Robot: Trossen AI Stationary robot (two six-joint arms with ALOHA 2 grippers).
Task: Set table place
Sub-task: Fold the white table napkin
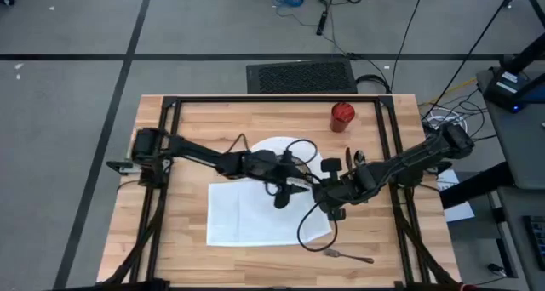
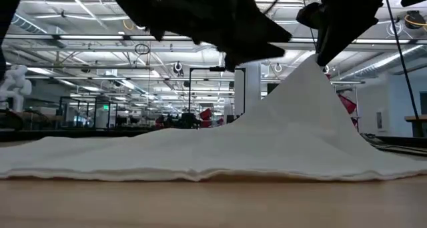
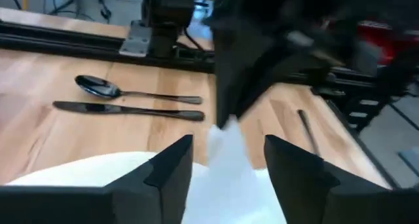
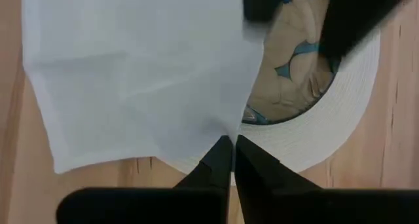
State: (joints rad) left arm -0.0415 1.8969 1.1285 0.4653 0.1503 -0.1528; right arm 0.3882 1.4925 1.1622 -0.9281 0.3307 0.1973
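A white cloth napkin (image 1: 247,214) lies spread on the table's near middle, its far right corner pulled up into a peak (image 2: 310,75). My right gripper (image 4: 229,145) is shut on that corner. My left gripper (image 3: 226,142) is open, its fingers a little short of the raised cloth. Behind the napkin sits the white plate (image 4: 340,119) with the bowl (image 4: 301,73) in it, both partly under the arms. The red cup (image 1: 342,112) stands at the far right. My right gripper pinches the napkin's raised corner (image 4: 226,127) between its two fingertips. The fingers reach down from above, as the low view shows. The cloth slopes down from the hold like a tent (image 2: 293,115), and the rest of the napkin lies flat on the table.
A spoon (image 3: 105,88) and a knife (image 3: 131,110) lie side by side on the wood right of the plate. A fork (image 1: 349,255) rests near the table's front right. Black frame rails (image 1: 272,99) cross the table's far edge and sides.
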